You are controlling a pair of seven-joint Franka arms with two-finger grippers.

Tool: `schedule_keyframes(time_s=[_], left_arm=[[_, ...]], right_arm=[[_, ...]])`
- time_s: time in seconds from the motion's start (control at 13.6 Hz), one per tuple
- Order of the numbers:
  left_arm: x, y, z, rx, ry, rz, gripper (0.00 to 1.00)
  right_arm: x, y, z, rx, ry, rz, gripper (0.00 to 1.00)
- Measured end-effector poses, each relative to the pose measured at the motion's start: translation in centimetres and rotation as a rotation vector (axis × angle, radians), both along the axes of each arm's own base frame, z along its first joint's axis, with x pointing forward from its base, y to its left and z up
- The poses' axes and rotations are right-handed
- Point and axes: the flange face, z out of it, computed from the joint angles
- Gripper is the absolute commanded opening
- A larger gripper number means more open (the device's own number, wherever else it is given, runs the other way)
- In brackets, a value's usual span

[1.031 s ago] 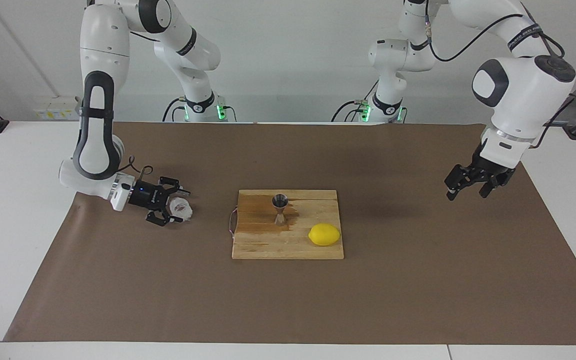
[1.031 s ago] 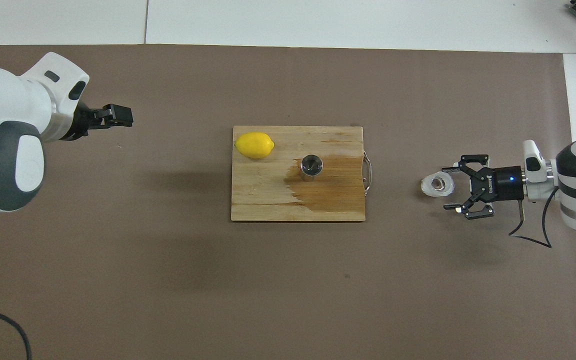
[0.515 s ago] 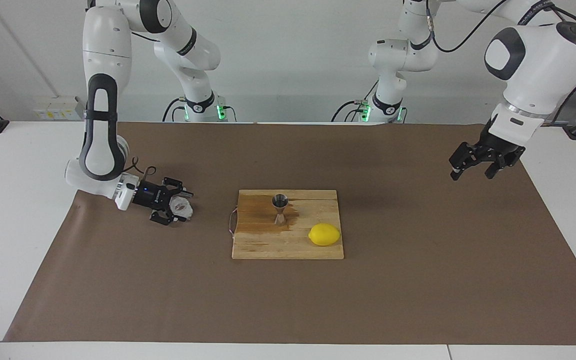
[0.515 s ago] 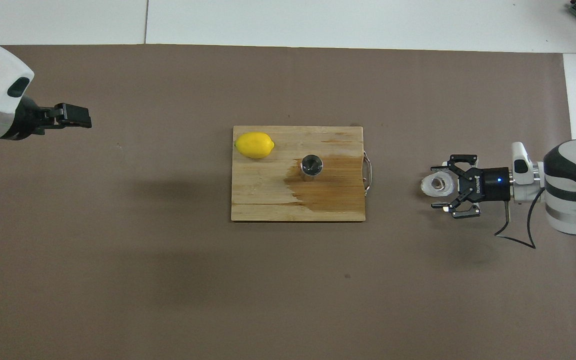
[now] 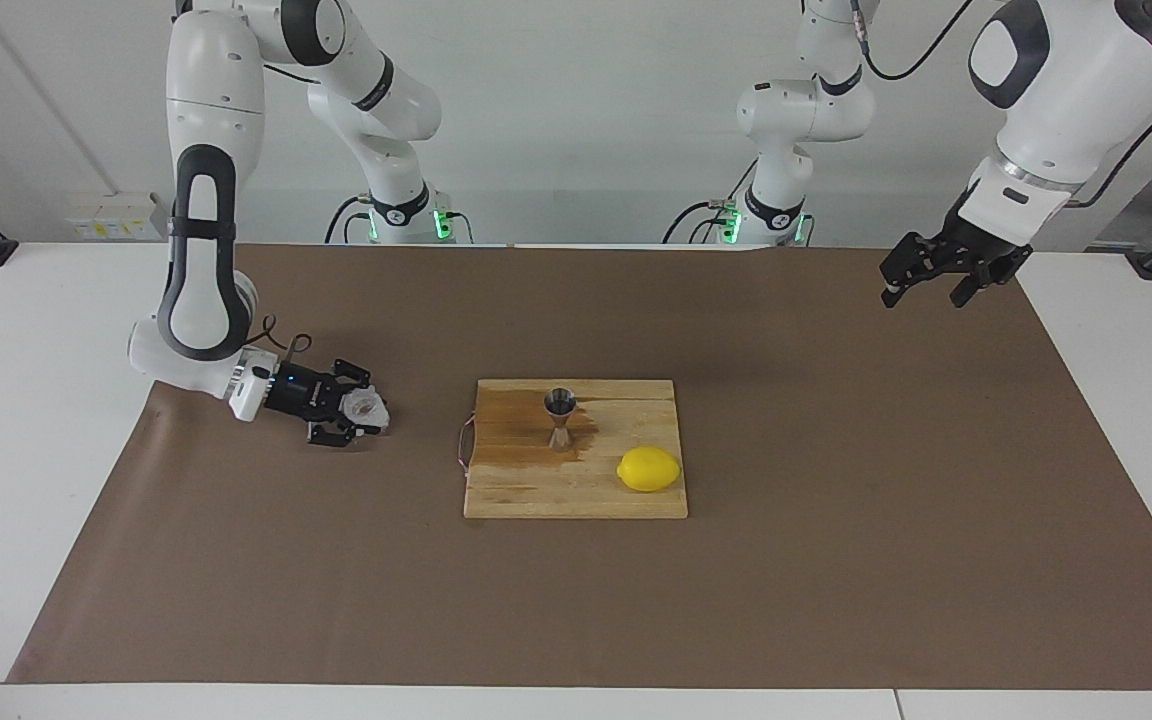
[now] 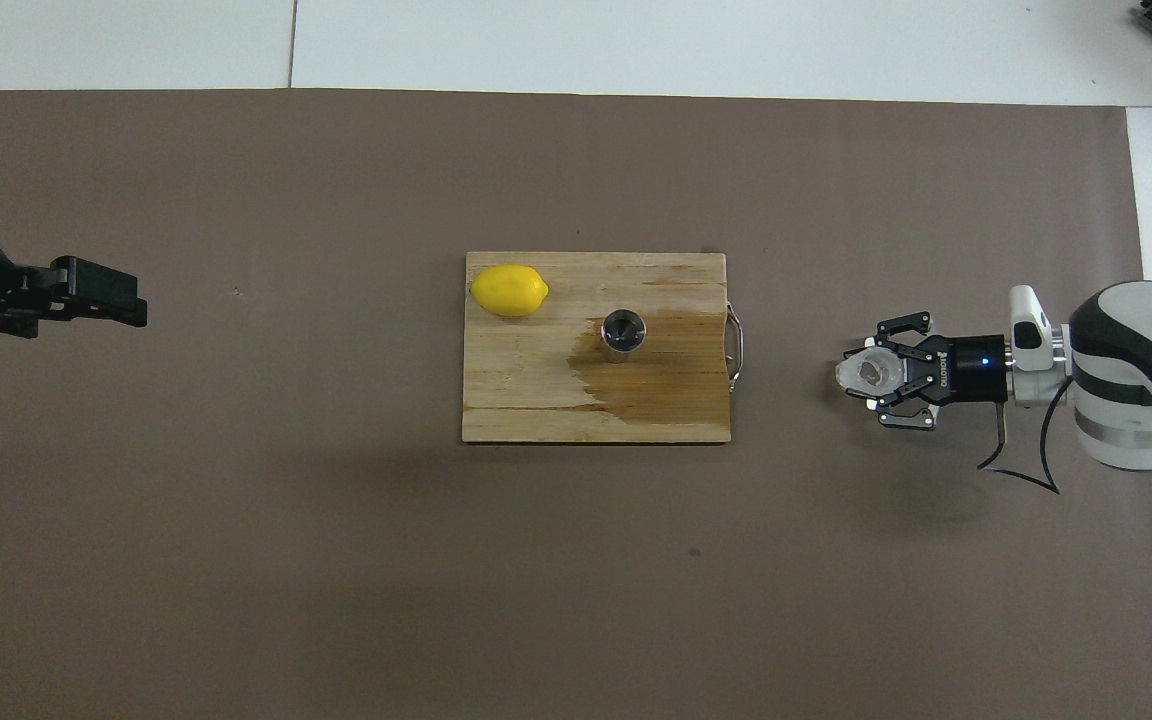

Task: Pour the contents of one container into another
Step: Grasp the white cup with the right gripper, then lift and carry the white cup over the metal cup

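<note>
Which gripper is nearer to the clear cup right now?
Right. The right gripper is around the clear cup; the left gripper hangs high over the left arm's end of the table.

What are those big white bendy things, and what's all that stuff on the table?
They are two robot arms, each ending in a gripper with two fingers. One picture looks at them from across the table, the other from high above. On the brown mat lies a wooden board with a lemon and a shiny steel jigger standing on it. The right gripper is low at the mat, its fingers around a small clear cup. The left gripper hangs open in the air, holding nothing.
</note>
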Motion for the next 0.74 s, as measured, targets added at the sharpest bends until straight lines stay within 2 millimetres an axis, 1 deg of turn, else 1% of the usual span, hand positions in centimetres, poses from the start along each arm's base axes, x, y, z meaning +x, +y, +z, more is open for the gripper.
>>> schedule_keyframes(time_s=[0.15,0.22,0.29,0.37,0.59,0.74], left_arm=[[-0.4,-0.1,-0.2,0.001,0.02,0.005,1.0],[-0.5,0.0,-0.2,0.002,0.028,0.006,1.0],[-0.7,0.0,-0.3,0.003,0.038,0.008,1.0],[-1.0,0.1,-0.2,0.004,0.05,0.007,1.0],[-1.5,0.3,0.2,0.005,0.053,0.01,1.0],[-1.8,0.1,0.3,0.006,0.054,0.008,1.0]], right_arm=[[0.8,2.4,1.3,-0.005,0.026,0.009,0.02],[1.3,4.0,2.4,-0.012,0.041,0.009,0.02],[1.9,5.7,3.8,-0.031,0.052,-0.002,0.02],[2.5,7.7,5.6,-0.057,0.062,-0.02,0.02],[2.8,13.8,11.0,-0.14,0.109,-0.062,0.02],[2.7,16.6,12.9,-0.21,0.107,-0.082,0.02]])
